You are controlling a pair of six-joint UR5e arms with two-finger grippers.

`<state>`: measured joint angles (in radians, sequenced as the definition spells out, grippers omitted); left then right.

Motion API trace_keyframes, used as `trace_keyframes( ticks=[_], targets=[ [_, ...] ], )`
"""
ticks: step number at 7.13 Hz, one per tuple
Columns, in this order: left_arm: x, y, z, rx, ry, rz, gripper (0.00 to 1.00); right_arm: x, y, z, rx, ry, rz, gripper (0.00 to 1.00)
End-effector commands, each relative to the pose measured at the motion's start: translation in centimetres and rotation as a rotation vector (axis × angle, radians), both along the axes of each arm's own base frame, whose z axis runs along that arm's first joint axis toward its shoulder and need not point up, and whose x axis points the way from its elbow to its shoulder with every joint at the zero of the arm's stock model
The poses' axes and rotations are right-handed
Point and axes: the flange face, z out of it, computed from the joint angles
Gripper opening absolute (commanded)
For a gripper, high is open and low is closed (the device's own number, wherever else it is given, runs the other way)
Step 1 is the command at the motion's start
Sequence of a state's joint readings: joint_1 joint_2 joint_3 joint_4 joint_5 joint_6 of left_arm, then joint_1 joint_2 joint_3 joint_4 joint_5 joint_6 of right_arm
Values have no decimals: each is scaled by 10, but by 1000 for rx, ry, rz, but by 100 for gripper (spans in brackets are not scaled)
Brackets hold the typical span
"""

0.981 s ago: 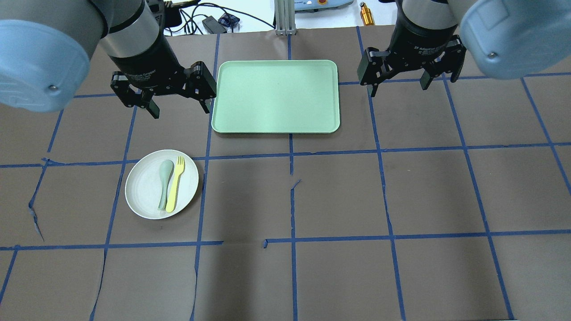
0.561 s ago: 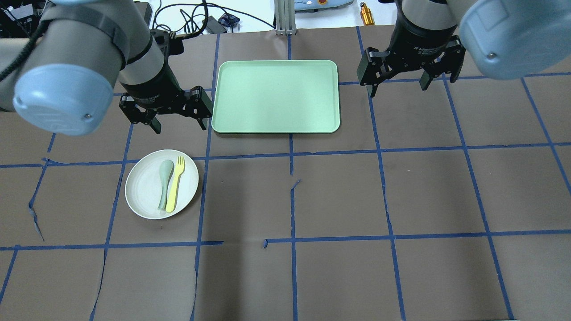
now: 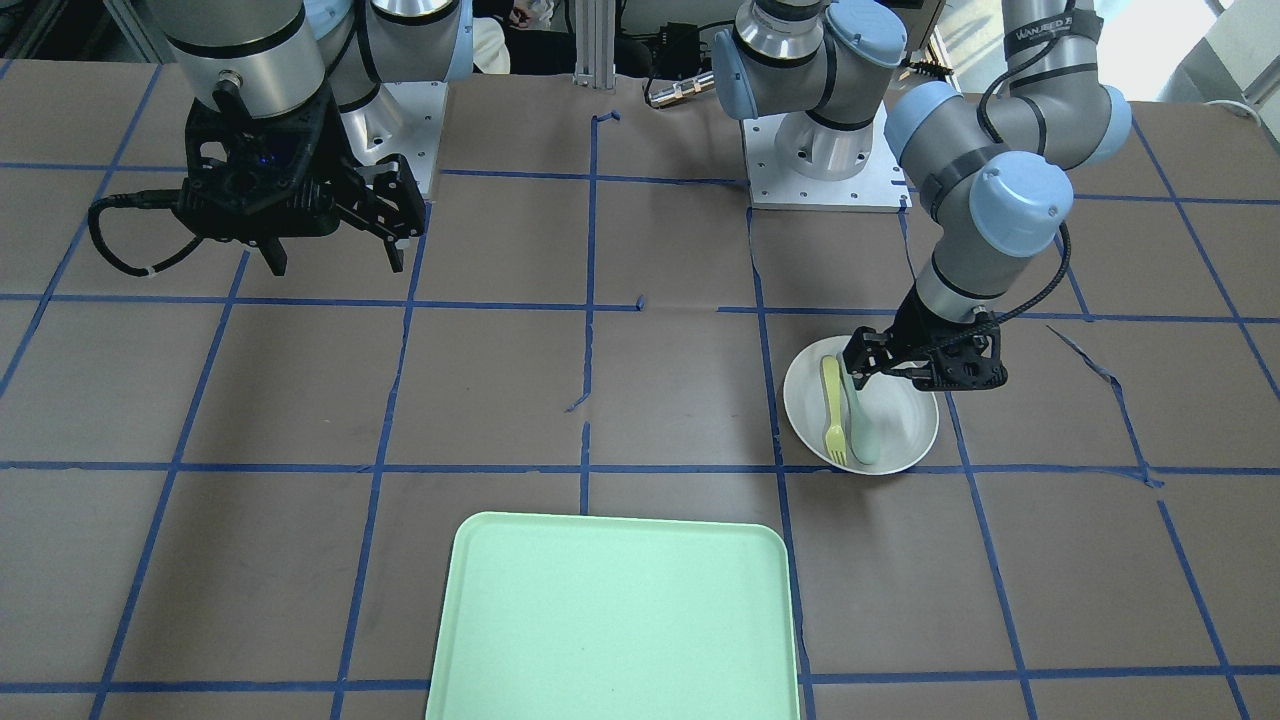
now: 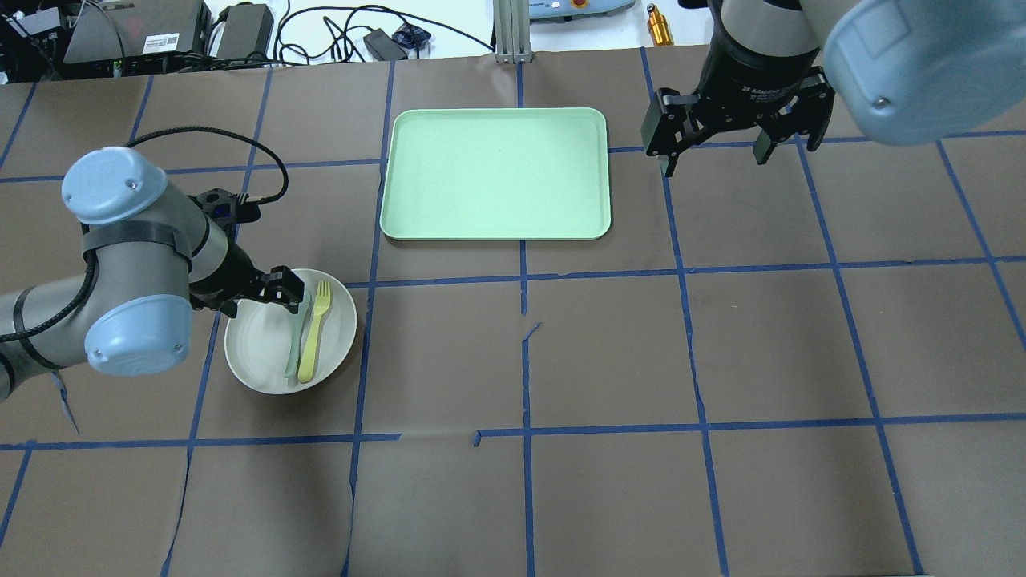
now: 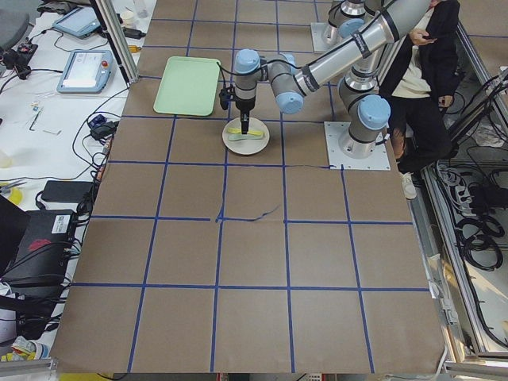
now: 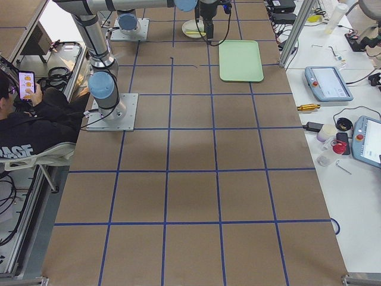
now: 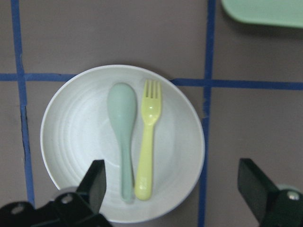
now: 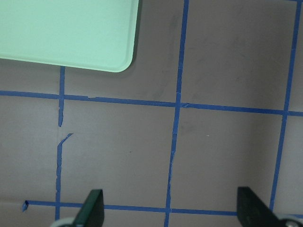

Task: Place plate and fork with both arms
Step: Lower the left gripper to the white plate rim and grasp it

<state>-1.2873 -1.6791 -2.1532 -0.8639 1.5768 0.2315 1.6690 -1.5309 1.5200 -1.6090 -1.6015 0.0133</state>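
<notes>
Both sets of jaws stand wide with nothing between them. The left gripper (image 4: 258,294) is spread above the plate (image 4: 256,361); the right gripper (image 4: 716,156) is spread over bare table just beside the tray (image 4: 497,172).

The change is all on the left. A second ago that arm hung high beside the tray's left edge. Now it has swung back and dropped low over the plate, and its wrist camera looks straight down on it. I can't tell whether a finger touches the rim yet; I judge not. The right arm hasn't shifted.

The plate sits where it was, on the table well short of the tray. The fork (image 4: 314,332) lies on it, tines toward the tray, touching the spoon (image 4: 295,344) at the handles.

I read this as the approach phase ending. The left arm is committing to the plate or the fork, and nothing has been picked up. The spoon lying against the fork will make a clean pinch awkward.
</notes>
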Motion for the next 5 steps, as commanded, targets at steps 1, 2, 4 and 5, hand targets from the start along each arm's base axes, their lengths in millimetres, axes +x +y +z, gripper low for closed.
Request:
trace_keyframes(
  ticks=[1, 2, 4, 5],
  targets=[
    [58, 10, -39, 43, 11, 23, 74, 0, 0, -2, 3, -1, 1, 100],
    [65, 13, -54, 32, 8, 32, 71, 0, 0, -2, 5, -1, 0, 100],
    [67, 12, -58, 23, 8, 40, 17, 0, 0, -2, 5, -1, 1, 100],
    [68, 11, -56, 18, 1, 37, 0, 0, 0, -4, 8, -1, 0, 100]
  ],
)
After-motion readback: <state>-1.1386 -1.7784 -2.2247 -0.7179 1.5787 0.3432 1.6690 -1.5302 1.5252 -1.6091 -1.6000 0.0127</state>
